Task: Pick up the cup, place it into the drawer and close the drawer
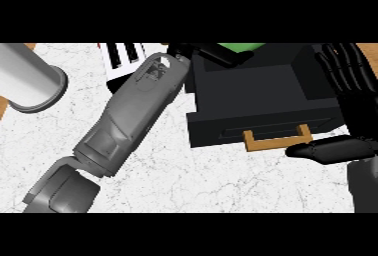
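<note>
- Head view, desk: white marbled top, seen steeply from above.
- Head view, drawer: black box pulled open toward the viewer, dark cavity showing, wooden handle on its front face.
- Head view, left hand: black, at the end of the grey left forearm that crosses the desk diagonally; it sits over the drawer's far-left corner. Whether its fingers are curled cannot be told.
- Head view, green object: a sliver at the top edge, just beside the left hand, above the drawer's back. Probably the cup; whether it is held or already released cannot be told.
- Head view, right hand: black, fingers straight and spread apart, upright along the drawer's right side, thumb lying near the handle; holds nothing.
- Head view, grey cylinder: at the desk's left edge, well apart from the drawer.
- Step judged: placing stage, drawer not yet closed.
- Next move calls for: confirming the green object sits inside the cavity, clearing the left hand, then pushing the drawer front inward.
</note>
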Motion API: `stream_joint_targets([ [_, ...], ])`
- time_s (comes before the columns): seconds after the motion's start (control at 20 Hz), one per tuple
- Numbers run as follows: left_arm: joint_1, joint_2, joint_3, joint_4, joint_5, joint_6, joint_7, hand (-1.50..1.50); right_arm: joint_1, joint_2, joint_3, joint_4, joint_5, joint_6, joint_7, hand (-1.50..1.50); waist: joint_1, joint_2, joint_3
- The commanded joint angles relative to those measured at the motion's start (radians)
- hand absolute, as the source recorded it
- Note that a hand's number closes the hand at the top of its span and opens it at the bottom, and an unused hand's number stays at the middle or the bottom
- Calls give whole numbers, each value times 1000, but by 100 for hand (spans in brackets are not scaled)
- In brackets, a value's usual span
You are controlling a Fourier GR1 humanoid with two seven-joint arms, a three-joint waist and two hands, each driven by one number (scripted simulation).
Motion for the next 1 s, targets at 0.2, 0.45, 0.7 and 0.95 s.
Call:
stream_joint_targets([
  [0.2, -1, 0, -135, 88, 47, -56, 44, 150, -57, 15, 31, 24, -10, 12, 6, -150, -79, 21, 1],
  [0.45, 56, 0, -139, 55, 116, -48, -32, -150, -90, 0, 38, 19, -39, 47, 15, -150, -96, 24, -1],
  [0.7, 113, 0, -115, 13, 211, -62, -133, -150, -103, 22, 110, 24, -157, 171, 23, 150, -102, 28, -2],
  [0.95, 86, 0, -93, -48, 307, -91, -217, -150, -100, 11, 232, 40, -208, 312, 58, 150, -80, 19, -3],
])
